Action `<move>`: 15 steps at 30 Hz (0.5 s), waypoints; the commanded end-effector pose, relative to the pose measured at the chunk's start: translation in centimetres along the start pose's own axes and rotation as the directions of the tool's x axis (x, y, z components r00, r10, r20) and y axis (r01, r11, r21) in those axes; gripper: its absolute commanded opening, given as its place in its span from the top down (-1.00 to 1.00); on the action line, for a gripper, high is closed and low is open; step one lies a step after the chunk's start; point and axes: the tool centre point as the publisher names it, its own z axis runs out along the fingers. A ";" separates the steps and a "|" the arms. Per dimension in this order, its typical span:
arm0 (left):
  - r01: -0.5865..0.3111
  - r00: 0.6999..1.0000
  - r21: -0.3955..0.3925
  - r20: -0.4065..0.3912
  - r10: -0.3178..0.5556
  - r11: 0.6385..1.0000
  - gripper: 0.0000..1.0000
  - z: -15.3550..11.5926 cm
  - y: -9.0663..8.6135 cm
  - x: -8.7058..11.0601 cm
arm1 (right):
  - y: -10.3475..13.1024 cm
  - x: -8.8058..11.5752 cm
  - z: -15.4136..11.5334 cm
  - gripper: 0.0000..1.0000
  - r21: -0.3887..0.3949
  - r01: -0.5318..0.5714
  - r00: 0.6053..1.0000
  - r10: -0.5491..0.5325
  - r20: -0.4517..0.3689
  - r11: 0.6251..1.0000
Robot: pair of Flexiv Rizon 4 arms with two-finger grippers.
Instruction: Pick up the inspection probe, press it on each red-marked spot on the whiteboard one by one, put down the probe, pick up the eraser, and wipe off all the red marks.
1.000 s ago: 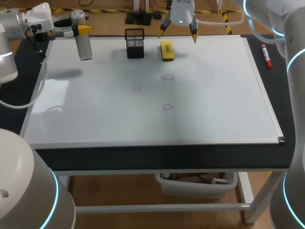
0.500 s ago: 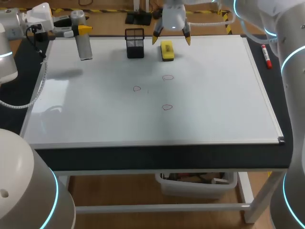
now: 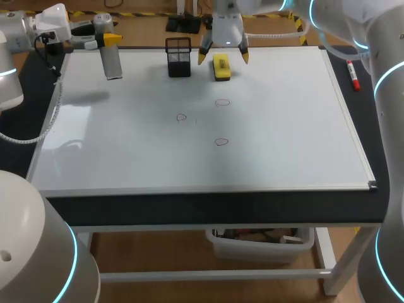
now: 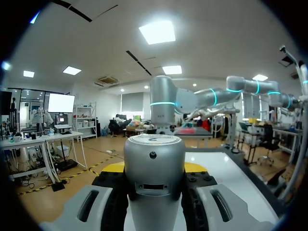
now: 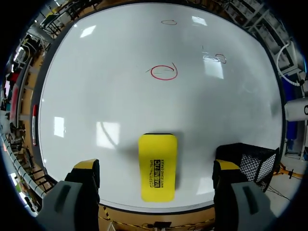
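Yellow, block-shaped whiteboard eraser (image 5: 157,167) lies flat at the far edge of the white board (image 3: 284,139), directly under my right gripper (image 3: 222,58). That gripper hangs above it with its fingers spread wide, one to each side and neither touching. The eraser's long axis runs across the line between the two tips, so I judge they would close on its narrow width with no wrist turn: a straight drop should do.

The tight spot is the black mesh holder (image 3: 178,57), which stands just beside one finger. The other side is bare board. The frame's far edge is close behind the eraser.

My left gripper (image 3: 106,41) is well off at the far left corner, pinching the silver cylindrical probe (image 3: 112,62) above the board, so the right arm is plainly the nearer one. The three small red rings (image 3: 222,102) sit nearer me, mid-board, with open room around them.
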 end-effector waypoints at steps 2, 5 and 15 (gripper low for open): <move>-0.002 1.000 0.000 0.004 0.002 1.000 1.00 0.0 -0.1 0.2 | -2.2 -0.3 1.8 -1.00 -0.122 0.003 1.000 -0.003 0.003 0.992; -0.002 1.000 0.000 0.004 0.002 1.000 1.00 0.0 -0.1 0.2 | -2.3 -0.4 2.2 -1.00 -0.129 0.011 1.000 -0.010 0.009 0.992; -0.002 1.000 0.000 0.004 0.002 1.000 1.00 0.0 -0.1 0.2 | -3.6 -0.7 2.5 -1.00 -0.140 0.026 1.000 -0.026 0.002 0.990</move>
